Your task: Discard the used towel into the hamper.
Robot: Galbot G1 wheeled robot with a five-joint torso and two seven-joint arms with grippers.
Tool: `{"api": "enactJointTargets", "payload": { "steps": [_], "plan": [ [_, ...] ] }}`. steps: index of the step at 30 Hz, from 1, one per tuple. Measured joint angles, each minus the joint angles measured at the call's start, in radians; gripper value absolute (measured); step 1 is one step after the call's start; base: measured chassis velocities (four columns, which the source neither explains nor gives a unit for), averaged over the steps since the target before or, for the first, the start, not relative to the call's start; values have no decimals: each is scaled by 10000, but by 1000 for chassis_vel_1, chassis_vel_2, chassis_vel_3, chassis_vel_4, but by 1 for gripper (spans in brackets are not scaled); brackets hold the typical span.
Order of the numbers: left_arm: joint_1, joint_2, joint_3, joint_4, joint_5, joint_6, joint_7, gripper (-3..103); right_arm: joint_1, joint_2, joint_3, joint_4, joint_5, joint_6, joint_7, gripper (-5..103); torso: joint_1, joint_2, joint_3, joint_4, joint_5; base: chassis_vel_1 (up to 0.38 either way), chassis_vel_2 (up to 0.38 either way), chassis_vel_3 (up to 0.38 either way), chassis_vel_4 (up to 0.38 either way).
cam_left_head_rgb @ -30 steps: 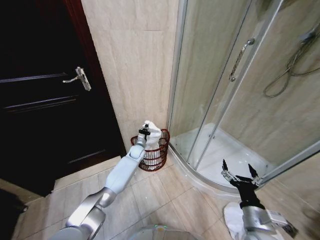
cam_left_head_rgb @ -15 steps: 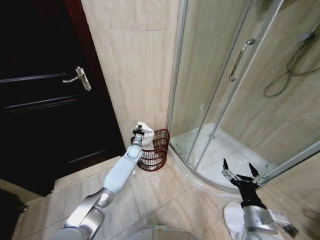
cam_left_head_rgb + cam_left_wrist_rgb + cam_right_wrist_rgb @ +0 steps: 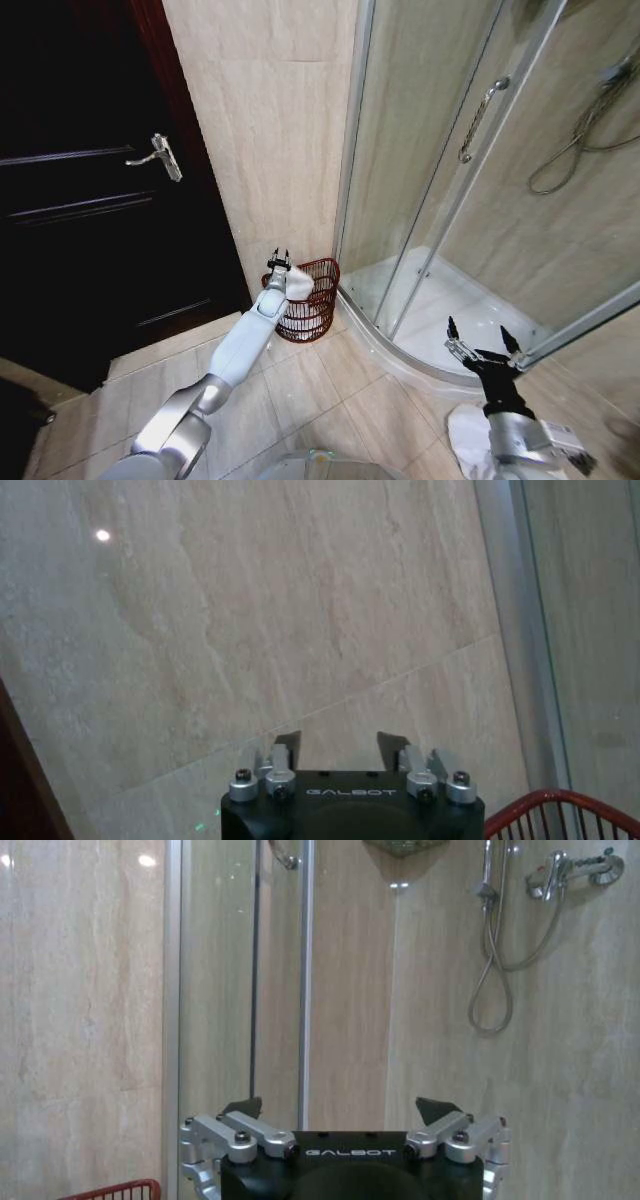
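Observation:
The dark red wire hamper [image 3: 318, 305] stands on the floor against the tiled wall, beside the shower enclosure. The white towel [image 3: 298, 286] is at the hamper's left rim, partly inside it. My left gripper [image 3: 279, 260] is open just above and to the left of the towel, apart from it. In the left wrist view the left gripper [image 3: 340, 744] faces the wall with nothing between its fingers, and the hamper rim [image 3: 560, 808] shows beside it. My right gripper [image 3: 483, 342] hangs open and empty low at the right, also seen as the right gripper [image 3: 342, 1108] facing the shower.
A dark door [image 3: 90, 190] with a lever handle [image 3: 158, 155] is on the left. The glass shower enclosure [image 3: 450, 200] and its raised white tray [image 3: 440, 300] fill the right. A white cloth [image 3: 465, 432] lies low by my right arm. Tiled floor lies before the hamper.
The left gripper drew back to the left from over the hamper and opened. The towel left its fingers and dropped to the hamper's left rim. The right arm stayed put.

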Motion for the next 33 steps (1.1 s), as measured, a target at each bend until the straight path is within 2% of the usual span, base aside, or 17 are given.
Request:
{"api": "enactJointTargets", "payload": {
  "steps": [1,4,5,8,10,11,12,13,15,17,19,21,23,27,31,33],
  "plan": [
    [0,15,1,-15,-8,0,6,55,1,0,-5,19,0,-6,0,100,0,0,0,0,0,0,0,0,0],
    [119,96,-43,-240,-126,-30,16,72,6,0,-14,103,-2,-70,23,100,0,-1,0,0,0,0,0,0,0],
    [119,96,-43,-240,-126,-30,16,72,6,0,-14,103,-2,-70,23,100,0,-1,0,0,0,0,0,0,0],
    [754,294,-196,-1083,-434,-280,124,88,1,0,-39,138,-6,-91,35,100,1,0,0,-2,0,0,0,0,0],
    [814,312,-208,-1159,-464,-286,150,88,1,0,-43,139,-6,-91,36,100,1,0,0,-2,0,0,0,0,0],
    [1423,503,-330,-1923,-783,-311,389,97,-5,0,-71,151,-5,-93,36,100,0,0,0,-1,-3,0,0,0,0],
    [1749,605,-401,-2347,-992,-327,558,99,-5,0,-77,162,1,-98,36,100,0,-1,0,3,-2,0,0,0,0],
    [1749,605,-401,-2347,-992,-327,558,99,-5,0,-77,162,1,-98,36,100,0,-1,0,3,-2,0,0,0,0],
    [2637,867,-667,-3491,-1627,-482,1026,100,-3,0,-65,230,57,-146,35,100,0,0,-1,1,-2,0,0,0,0],
    [2908,958,-766,-3810,-1845,-572,1221,100,-4,0,-55,248,69,-157,36,100,0,0,-1,2,-2,0,0,0,0],
    [3590,1181,-1030,-4669,-2349,-664,1593,100,0,0,-17,292,84,-180,35,100,0,0,-1,1,-4,0,0,0,0],
    [4259,1371,-1448,-5556,-2707,-646,1764,100,39,0,-12,316,100,-259,16,100,0,0,0,0,0,0,0,0,0],
    [4475,1413,-1590,-5827,-2801,-628,1848,100,54,0,-21,320,103,-289,2,100,0,0,0,-1,-1,0,0,0,0],
    [6436,1632,-2865,-7866,-3668,-455,2766,100,237,0,-106,430,104,-707,-194,100,-1,0,-1,2,-2,0,0,0,0],
    [7170,1662,-3359,-8490,-3896,-393,2975,100,289,0,-122,457,91,-842,-287,100,-1,0,-1,1,-2,0,0,0,0],
    [8145,1671,-4025,-9214,-4072,-375,3242,100,279,0,-121,451,22,-854,-464,100,-1,0,-1,2,-3,0,0,0,0]
  ]
}}
